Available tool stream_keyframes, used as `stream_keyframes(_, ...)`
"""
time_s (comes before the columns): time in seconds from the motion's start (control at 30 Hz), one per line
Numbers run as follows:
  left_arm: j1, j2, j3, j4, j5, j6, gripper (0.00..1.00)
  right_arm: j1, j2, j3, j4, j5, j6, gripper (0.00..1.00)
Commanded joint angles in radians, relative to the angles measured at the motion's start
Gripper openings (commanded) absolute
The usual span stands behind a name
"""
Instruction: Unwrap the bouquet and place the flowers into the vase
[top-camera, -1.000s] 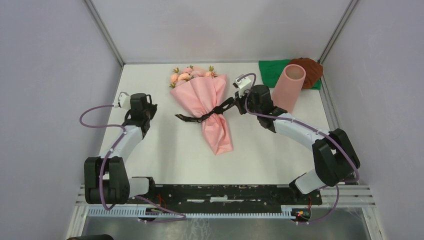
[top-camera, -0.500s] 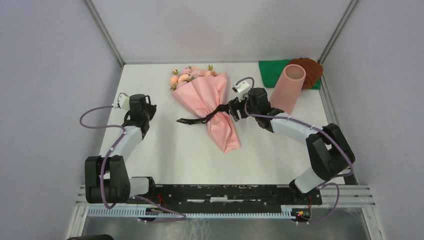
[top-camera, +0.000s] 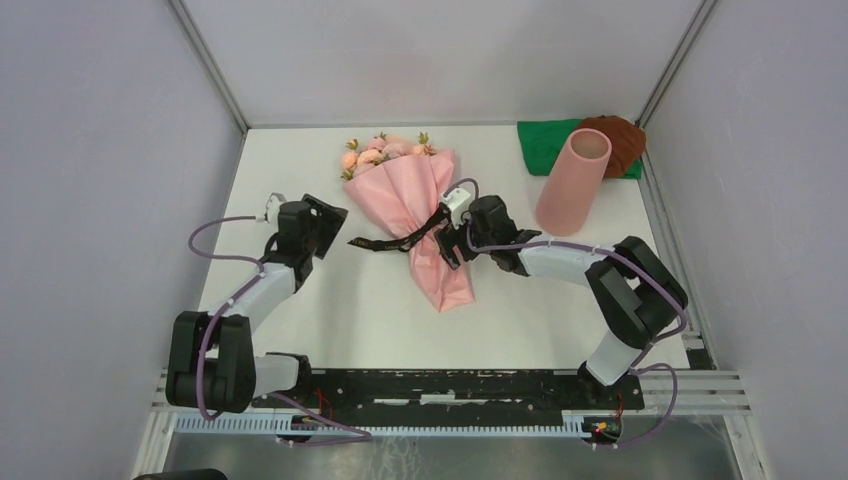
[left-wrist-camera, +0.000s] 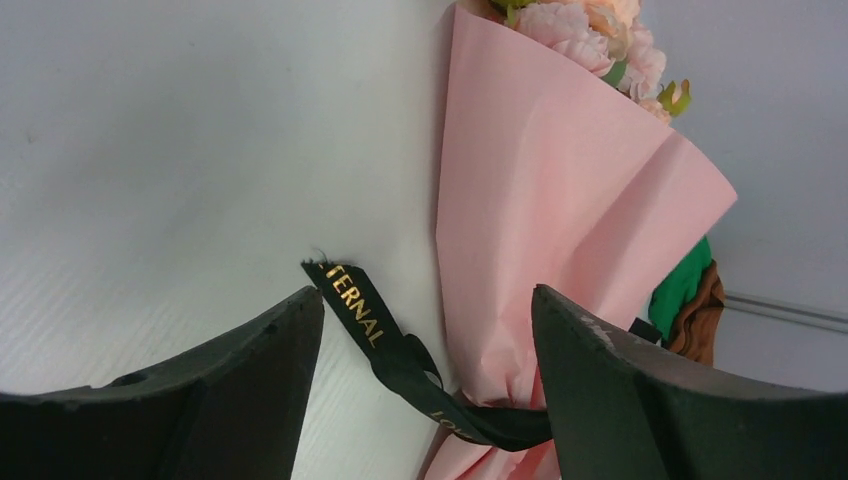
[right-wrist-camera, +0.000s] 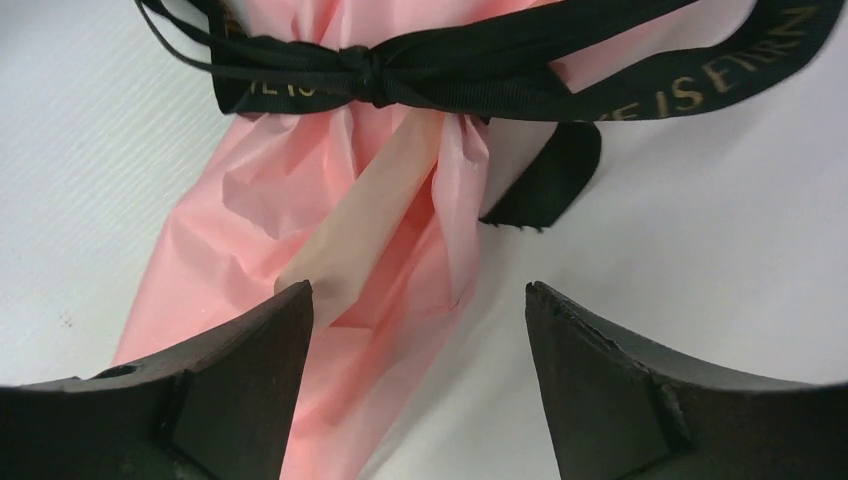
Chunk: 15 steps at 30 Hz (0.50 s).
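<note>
The bouquet (top-camera: 415, 205) lies mid-table, a pink paper cone with its narrow end toward me. The flowers (top-camera: 385, 150) show at its far wide end. A black ribbon (top-camera: 385, 242) with gold lettering ties its waist, one tail trailing left. My left gripper (top-camera: 330, 222) is open just left of that tail; in the left wrist view the ribbon (left-wrist-camera: 360, 310) runs between the open jaws (left-wrist-camera: 428, 292). My right gripper (top-camera: 447, 240) is open at the bouquet's right side, over the lower paper (right-wrist-camera: 240, 230) below the bow (right-wrist-camera: 370, 75). The vase (top-camera: 572, 180) stands upright at the back right.
A green cloth (top-camera: 545, 145) and a brown bundle (top-camera: 622, 140) lie behind the vase in the back right corner. Grey walls enclose the table on three sides. A black rail (top-camera: 450, 385) runs along the near edge.
Both grippers have opened. The left arm swung right toward the ribbon tail. The right arm moved toward me to just below the bouquet's bow, and the bouquet shifted slightly.
</note>
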Motion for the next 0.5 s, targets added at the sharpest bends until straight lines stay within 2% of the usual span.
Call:
stream_keyframes(0.0,-0.002,-0.013,-0.050,0.092,0.044,-0.048,0.85,0.050,0.038,-0.023,0.055,-0.013,0.040,0.83)
stream_keyframes(0.1,-0.002,0.038,-0.101,0.174,0.070,-0.126,0.87,0.073,0.059,-0.017,0.066,-0.014,0.050,0.83)
stream_keyframes(0.27,-0.002,0.203,-0.179,0.416,0.182,-0.301,0.85,0.089,0.073,-0.006,0.065,-0.015,0.051,0.83)
stream_keyframes(0.33,-0.004,0.248,-0.172,0.432,0.206,-0.343,0.80,0.089,0.071,-0.007,0.060,-0.002,0.046,0.83)
stream_keyframes(0.47,-0.007,0.253,-0.167,0.418,0.206,-0.364,0.79,0.088,0.061,-0.013,0.050,0.036,0.030,0.83)
